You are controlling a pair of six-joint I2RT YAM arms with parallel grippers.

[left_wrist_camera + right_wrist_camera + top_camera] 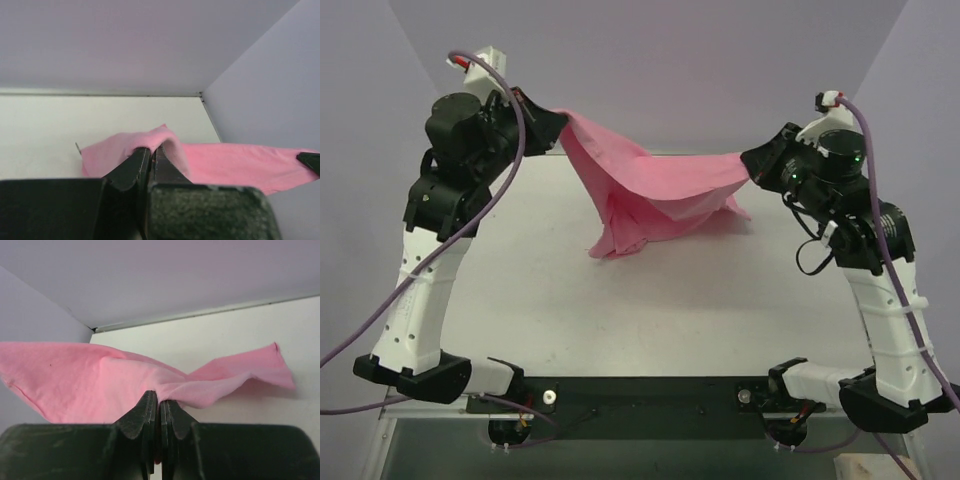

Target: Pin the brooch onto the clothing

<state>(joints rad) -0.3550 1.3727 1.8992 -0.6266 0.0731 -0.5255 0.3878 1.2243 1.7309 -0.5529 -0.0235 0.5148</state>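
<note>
- The left gripper (551, 122) is pinching the far left end of the pink shirt (650, 190) tight.
- The right gripper (753, 165) is squeezing the shirt's right end, jaws closed on the cloth.
- The shirt is hanging stretched between them, its low folds sagging onto the far part of the table (620, 320).

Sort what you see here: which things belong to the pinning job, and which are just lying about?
Belongs to the job:
- pink T-shirt, held up between the two arms
- left tool, shut on one edge of it
- right tool, shut on the other edge
- brooch: not visible in any view

Just there:
- white table, where the shirt's lower folds seem to rest
</note>
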